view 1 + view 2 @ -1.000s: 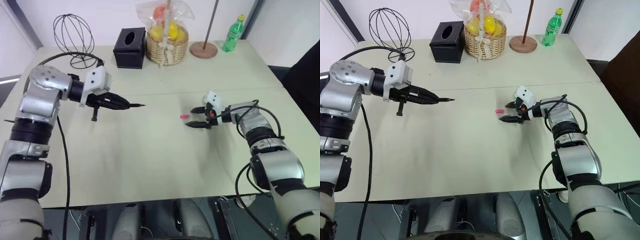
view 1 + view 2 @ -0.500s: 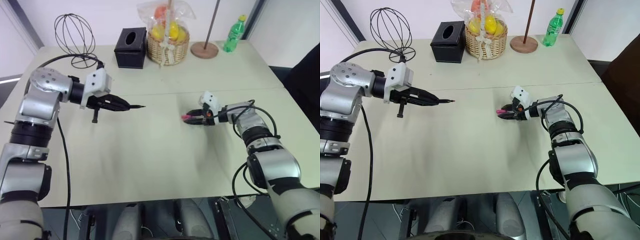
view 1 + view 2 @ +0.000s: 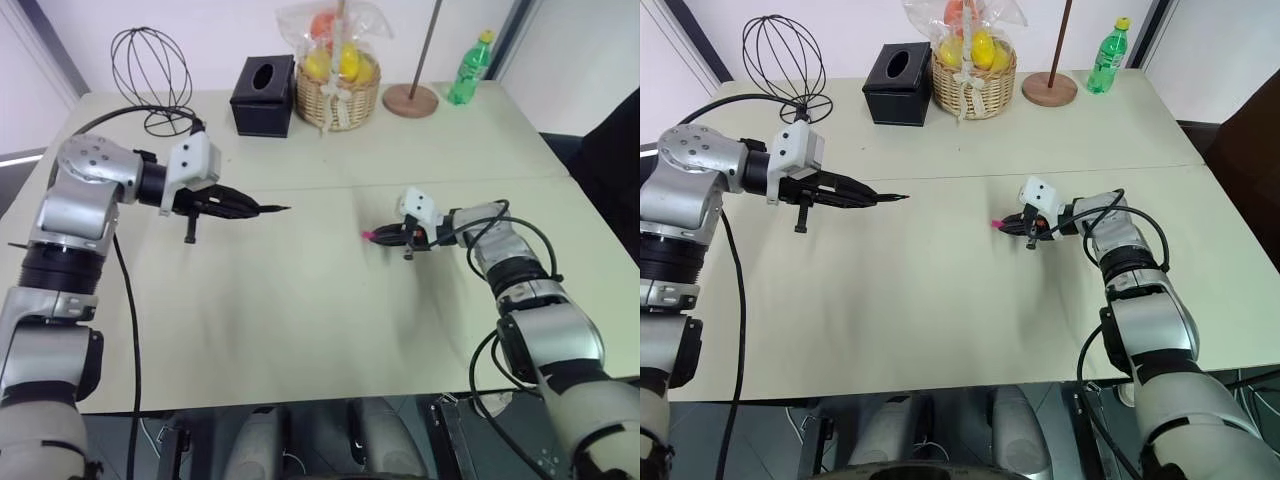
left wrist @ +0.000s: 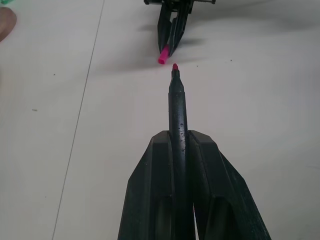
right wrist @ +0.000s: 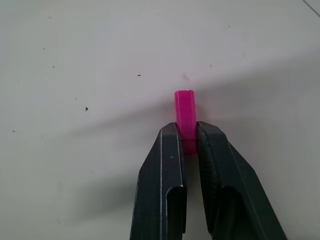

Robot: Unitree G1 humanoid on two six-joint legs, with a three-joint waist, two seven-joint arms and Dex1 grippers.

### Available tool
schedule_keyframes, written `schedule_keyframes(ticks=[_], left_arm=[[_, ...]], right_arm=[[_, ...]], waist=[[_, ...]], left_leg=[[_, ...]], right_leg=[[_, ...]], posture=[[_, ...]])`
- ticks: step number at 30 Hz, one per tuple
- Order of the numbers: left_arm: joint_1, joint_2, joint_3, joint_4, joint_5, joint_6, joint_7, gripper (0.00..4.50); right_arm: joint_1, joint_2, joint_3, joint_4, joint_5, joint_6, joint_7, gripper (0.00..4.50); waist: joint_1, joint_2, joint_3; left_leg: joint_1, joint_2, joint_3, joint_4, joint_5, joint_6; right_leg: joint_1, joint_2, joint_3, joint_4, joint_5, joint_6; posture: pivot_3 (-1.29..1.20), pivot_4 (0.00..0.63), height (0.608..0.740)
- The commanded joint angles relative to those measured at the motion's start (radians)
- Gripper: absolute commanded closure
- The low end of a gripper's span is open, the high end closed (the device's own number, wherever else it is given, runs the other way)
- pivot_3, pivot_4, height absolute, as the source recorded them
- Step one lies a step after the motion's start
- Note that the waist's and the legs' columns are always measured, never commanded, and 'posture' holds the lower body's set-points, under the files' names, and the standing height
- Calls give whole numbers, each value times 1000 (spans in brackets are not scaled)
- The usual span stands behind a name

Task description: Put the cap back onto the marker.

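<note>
Newly closed, right tool [image 5: 187, 129] clamps the short pink cap [image 5: 184, 107], left tool [image 4: 179, 136] clamps the black pink-tipped marker [image 4: 176, 100], both before the basket [image 3: 338, 95].

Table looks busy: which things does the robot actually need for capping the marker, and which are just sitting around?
Needed for the job:
marker, gripped in the left gripper
pink cap, pinched in the right gripper

Just sitting at the far side:
wire cage
black tissue box
fruit basket
green bottle
round wooden stand
</note>
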Motion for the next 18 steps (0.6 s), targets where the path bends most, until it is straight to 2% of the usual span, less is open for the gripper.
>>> schedule_keyframes(ticks=[1,7,10,13,18], left_arm=[[-34,20,24,17,5,-29,-23,4500],[-113,-12,9,141,44,-109,-35,4500],[-157,-47,0,221,73,-179,-21,4500],[-184,-92,-22,299,116,-270,-10,4500],[-236,-187,-31,393,134,-332,-9,4500]], right_arm=[[-9,-61,12,-141,-23,69,-6,4482],[-9,-172,-11,-443,18,238,67,4482],[0,-215,-31,-606,75,393,117,4482],[25,-237,-40,-746,134,520,146,4482],[42,-245,-16,-863,168,596,154,4482]], waist=[[3,0,0],[7,1,0],[18,1,0],[22,1,0],[25,1,0]], left_leg=[[0,0,0,0,0,0],[-1,0,0,0,0,0],[-1,0,0,0,0,0],[-1,0,1,0,0,0],[-1,-1,1,1,0,0]], right_leg=[[0,0,0,0,0,0],[-1,0,0,0,0,0],[-1,0,0,0,0,0],[-1,0,0,0,0,0],[-1,-1,0,0,0,0]], posture=[[0,150,740],[0,150,740],[0,150,740],[0,150,740],[0,150,740]])
